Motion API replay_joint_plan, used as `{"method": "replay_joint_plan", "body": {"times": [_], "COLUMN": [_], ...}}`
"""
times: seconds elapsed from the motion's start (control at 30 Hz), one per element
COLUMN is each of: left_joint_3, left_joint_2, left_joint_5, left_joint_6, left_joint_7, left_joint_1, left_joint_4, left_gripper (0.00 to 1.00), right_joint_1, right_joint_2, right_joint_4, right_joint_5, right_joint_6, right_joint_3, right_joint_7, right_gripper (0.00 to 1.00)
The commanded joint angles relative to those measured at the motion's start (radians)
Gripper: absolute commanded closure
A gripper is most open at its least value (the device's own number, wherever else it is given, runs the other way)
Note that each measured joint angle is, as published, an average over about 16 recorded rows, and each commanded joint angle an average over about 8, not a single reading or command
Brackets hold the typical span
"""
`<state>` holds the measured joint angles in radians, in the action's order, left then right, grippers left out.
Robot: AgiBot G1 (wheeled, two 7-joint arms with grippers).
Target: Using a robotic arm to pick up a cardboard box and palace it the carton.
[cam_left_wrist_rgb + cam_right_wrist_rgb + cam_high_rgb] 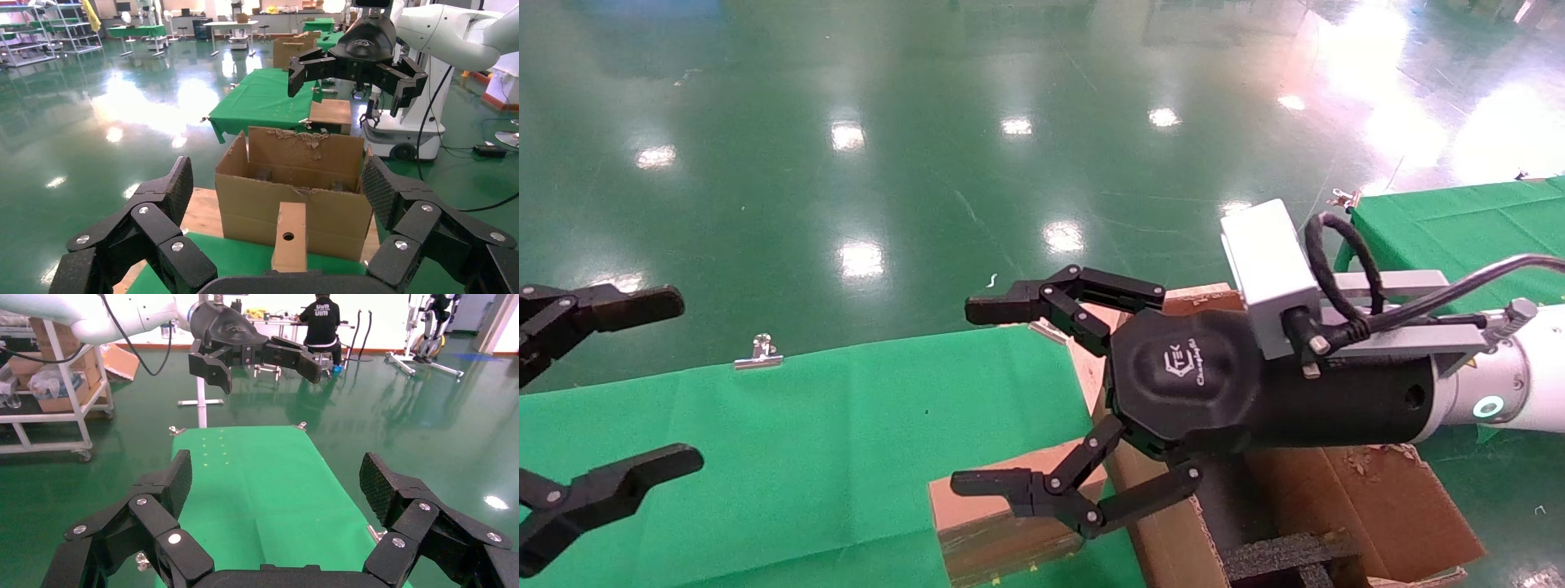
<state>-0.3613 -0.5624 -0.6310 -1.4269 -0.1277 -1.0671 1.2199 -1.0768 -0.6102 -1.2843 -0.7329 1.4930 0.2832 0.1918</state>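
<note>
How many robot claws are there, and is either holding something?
2. The left gripper hangs open at the green table's left end; the right gripper hangs open by the carton. Both hold nothing.

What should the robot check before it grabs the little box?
1. Right gripper open and holding nothing: ok.
2. Cardboard box in sight, lying on its long side beside the carton: ok.
3. Carton top open, flaps up: ok.
4. Left gripper open, off to the side away from the box: ok.
5. Right gripper lined up with the box: cannot tell.
</note>
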Motion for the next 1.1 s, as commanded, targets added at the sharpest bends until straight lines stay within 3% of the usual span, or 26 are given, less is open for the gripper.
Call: {"method": "replay_joint_plan", "body": {"times": [0.03,0.4,0.43,0.67,0.7,0.9,1.1], "left_joint_3": [0.0,0.0,0.0,0.0,0.0,0.0,0.0], "left_joint_2": [0.0,0.0,0.0,0.0,0.0,0.0,0.0], "left_joint_5": [0.0,0.0,0.0,0.0,0.0,0.0,0.0], "left_joint_6": [0.0,0.0,0.0,0.0,0.0,0.0,0.0], "left_joint_7": [0.0,0.0,0.0,0.0,0.0,0.0,0.0], "left_joint_1": [0.0,0.0,0.0,0.0,0.0,0.0,0.0], "left_joint_4": [0.0,0.0,0.0,0.0,0.0,0.0,0.0], "left_gripper": [0.0,0.0,0.06,0.94,1.0,1.0,1.0], "right_joint_1": [0.0,0.0,0.0,0.0,0.0,-0.002,-0.049], "right_joint_2": [0.0,0.0,0.0,0.0,0.0,0.002,-0.007], "right_joint_4": [0.0,0.0,0.0,0.0,0.0,0.0,0.017], "right_joint_5": [0.0,0.0,0.0,0.0,0.0,-0.015,-0.123], "right_joint_6": [0.0,0.0,0.0,0.0,0.0,0.0,0.013], "right_joint_3": [0.0,0.0,0.0,0.0,0.0,0.007,0.062], "right_joint_7": [0.0,0.0,0.0,0.0,-0.001,0.003,0.027], "right_gripper": [0.0,0.0,0.0,0.0,0.0,0.0,0.0]}}
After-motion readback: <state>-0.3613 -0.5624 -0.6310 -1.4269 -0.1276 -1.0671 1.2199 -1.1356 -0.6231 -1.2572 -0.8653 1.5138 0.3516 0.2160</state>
